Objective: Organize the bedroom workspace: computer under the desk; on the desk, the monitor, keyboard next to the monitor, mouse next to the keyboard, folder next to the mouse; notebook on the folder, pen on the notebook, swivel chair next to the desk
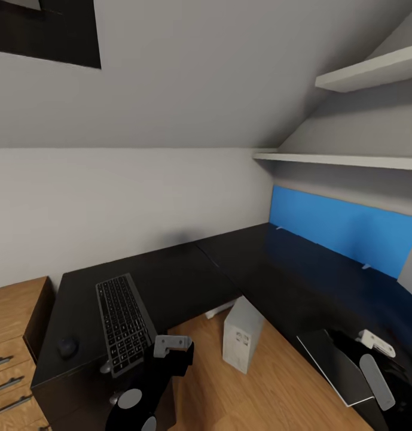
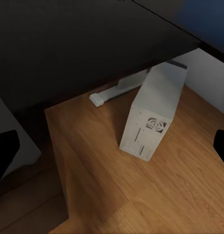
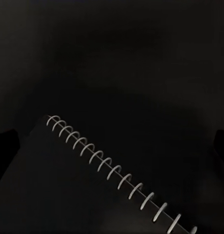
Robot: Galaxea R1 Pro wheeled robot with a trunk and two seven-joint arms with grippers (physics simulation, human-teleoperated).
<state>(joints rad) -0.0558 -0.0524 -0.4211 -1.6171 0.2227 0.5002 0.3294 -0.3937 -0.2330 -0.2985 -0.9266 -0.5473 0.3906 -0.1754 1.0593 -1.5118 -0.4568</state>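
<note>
The black L-shaped desk [image 1: 188,281] runs along both walls. The dark keyboard [image 1: 123,322] lies on its left wing with the small black mouse [image 1: 67,347] beside it. The white computer [image 1: 241,335] [image 2: 151,117] stands on the wooden floor at the desk's inner corner, only partly under the top. My left gripper [image 1: 170,358] [image 2: 112,151] hangs open off the desk's front edge, facing the computer. A dark spiral-bound notebook [image 1: 336,366] [image 3: 82,195] lies on the right wing, and my right gripper [image 1: 366,354] [image 3: 112,144] hovers open over it. The monitor, folder, pen and swivel chair are out of view.
A blue wall panel [image 1: 343,230] backs the right wing, with two white shelves [image 1: 355,160] above. A light wooden drawer cabinet [image 1: 14,335] stands against the desk's left end. A white desk leg foot [image 2: 114,92] rests on the floor behind the computer.
</note>
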